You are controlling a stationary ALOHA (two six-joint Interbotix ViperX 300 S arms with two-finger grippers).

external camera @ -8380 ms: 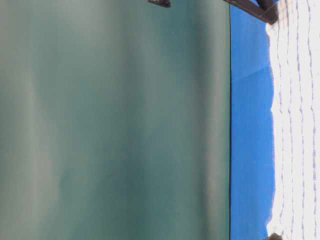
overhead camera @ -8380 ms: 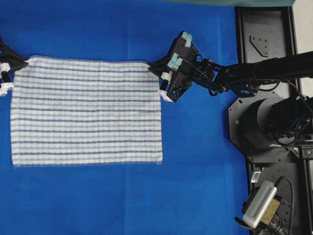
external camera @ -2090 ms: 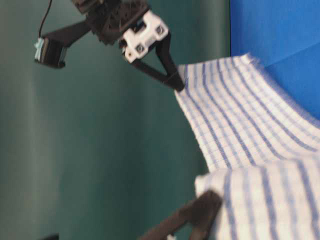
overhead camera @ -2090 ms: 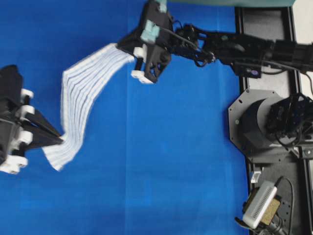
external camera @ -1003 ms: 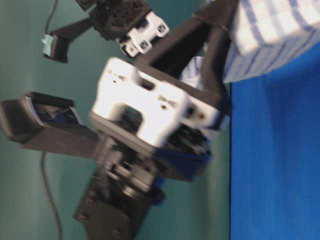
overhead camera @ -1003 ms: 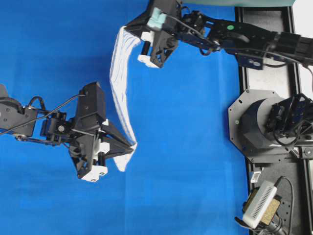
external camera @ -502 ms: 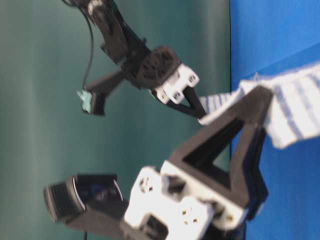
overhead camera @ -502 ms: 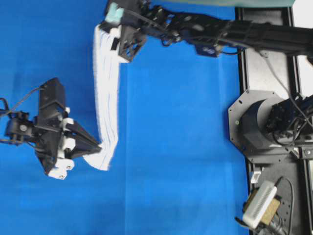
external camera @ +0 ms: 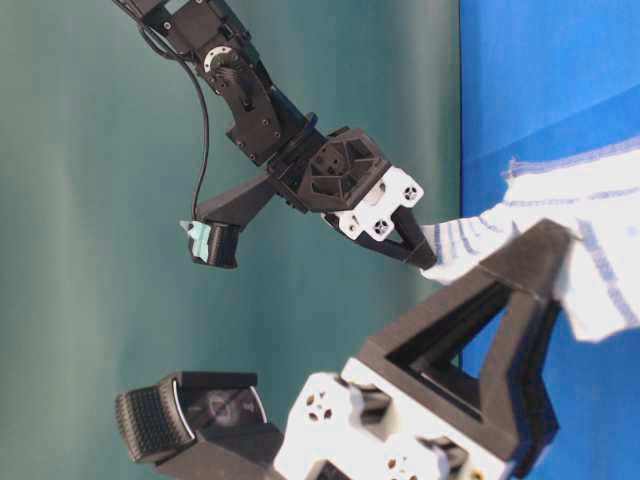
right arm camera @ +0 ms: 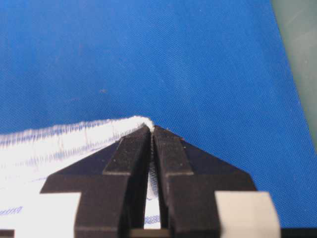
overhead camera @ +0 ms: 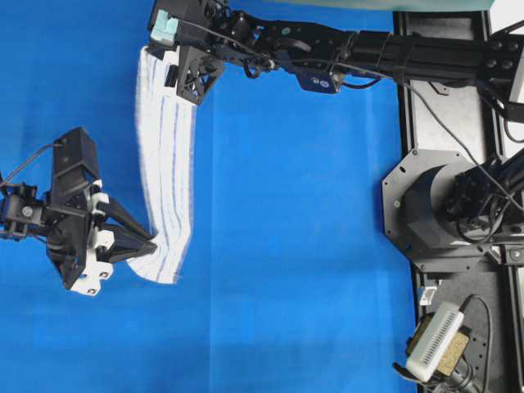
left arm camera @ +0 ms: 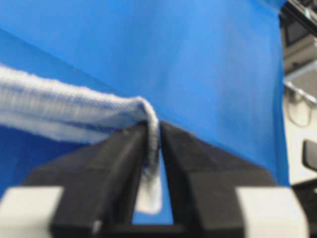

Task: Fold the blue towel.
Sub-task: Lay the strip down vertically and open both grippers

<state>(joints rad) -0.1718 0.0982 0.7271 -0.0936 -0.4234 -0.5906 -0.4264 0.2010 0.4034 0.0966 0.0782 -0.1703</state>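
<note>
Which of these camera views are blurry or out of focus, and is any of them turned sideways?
Overhead view: sharp and evenly lit. Table-level view: turned sideways, the left gripper looming large up close, the right gripper crisper. Left wrist view: soft all over, the gripper and the blue towel blurred. Right wrist view: sharp on the table covering, the towel washed out white.

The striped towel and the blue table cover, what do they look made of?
Towel: soft looped cotton terry, it seems; fuzzy matte edge and limp drape. Table cover: thin woven cloth, likely synthetic; fine diagonal weave and a slight sheen in the right wrist view.
</note>
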